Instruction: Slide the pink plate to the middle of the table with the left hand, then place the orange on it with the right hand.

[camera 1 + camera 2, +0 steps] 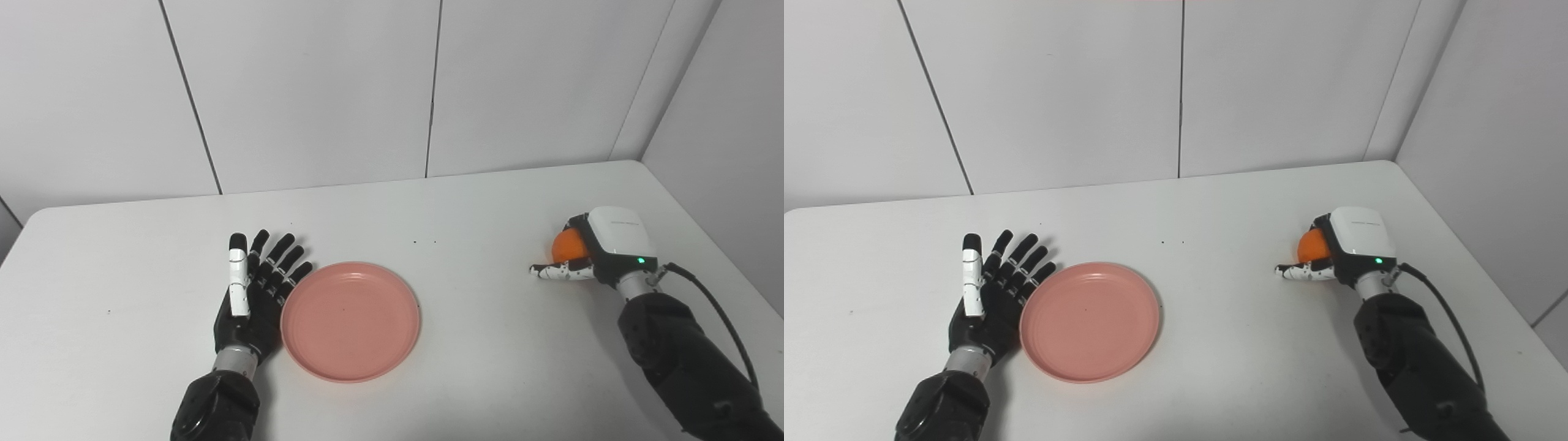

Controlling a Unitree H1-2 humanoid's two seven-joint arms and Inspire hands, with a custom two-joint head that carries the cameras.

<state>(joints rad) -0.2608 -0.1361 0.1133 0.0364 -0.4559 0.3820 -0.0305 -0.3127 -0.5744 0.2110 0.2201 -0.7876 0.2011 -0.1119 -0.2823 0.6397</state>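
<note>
The pink plate (350,321) lies flat on the white table (465,214), a little left of the table's middle and toward the near edge. The left hand (254,294) stands on edge just beside the plate's left rim, palm turned toward it, with its fingers (278,266) straight, spread a little apart and holding nothing. The fingertips reach up past the plate's far-left rim; whether the palm actually touches the rim cannot be told, though the two are at least very close.

The orange (566,244) sits well to the right of the plate, near the table's right side. The right hand (597,248) is wrapped over it from the right side, the white back of the hand facing up, so only the orange's left part shows. The thumb (554,271) sticks out to the left along the table below the fruit. The hand appears closed around the orange.

The plate is round and the orange is a ball, so neither has a long axis or a clear heading; the plate's open face looks upward.

The tabletop is plain white with rounded corners and a few small dark specks. Pale panelled walls (306,92) with thin dark seams stand behind it and to the right.
</note>
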